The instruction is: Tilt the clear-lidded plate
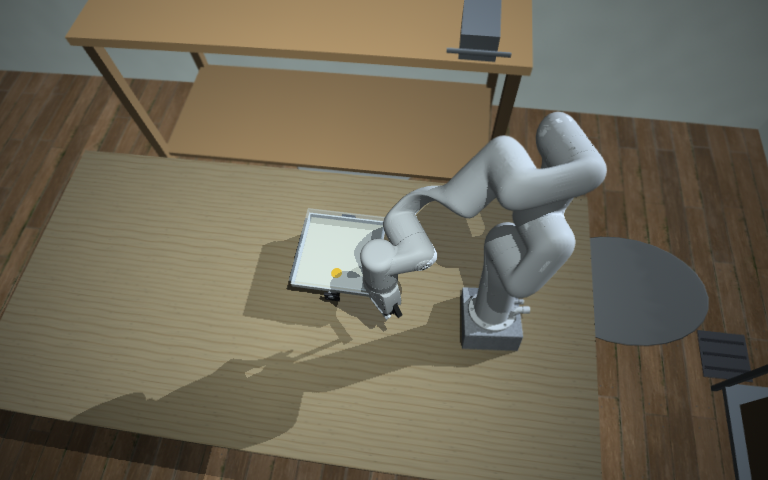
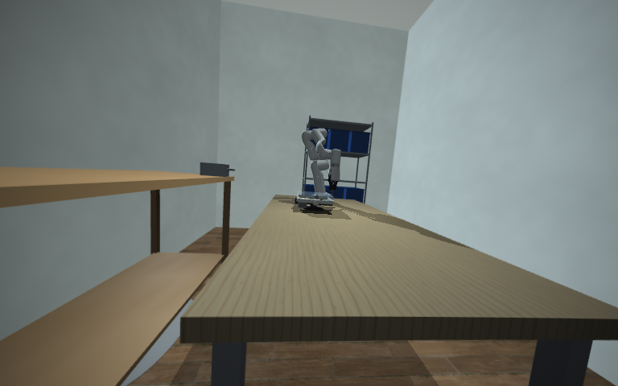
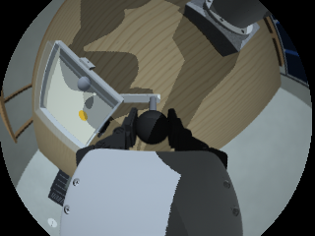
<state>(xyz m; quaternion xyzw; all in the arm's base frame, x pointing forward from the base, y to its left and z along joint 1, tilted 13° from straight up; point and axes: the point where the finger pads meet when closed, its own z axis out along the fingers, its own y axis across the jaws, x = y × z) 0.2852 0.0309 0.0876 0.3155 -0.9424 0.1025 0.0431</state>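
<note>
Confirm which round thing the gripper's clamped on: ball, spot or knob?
The black knob, between the fingers; the grey ball and orange spot sit inside the plate.

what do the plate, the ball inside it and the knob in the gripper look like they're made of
Plate: pale matte floor with a light grey rim, likely plastic or painted metal; its clear lid hardly shows.
Ball: plain grey with little shine, consistent with steel, but too small to confirm.
Knob: dark, matte and round, clamped in the gripper; probably rubber or plastic.
</note>
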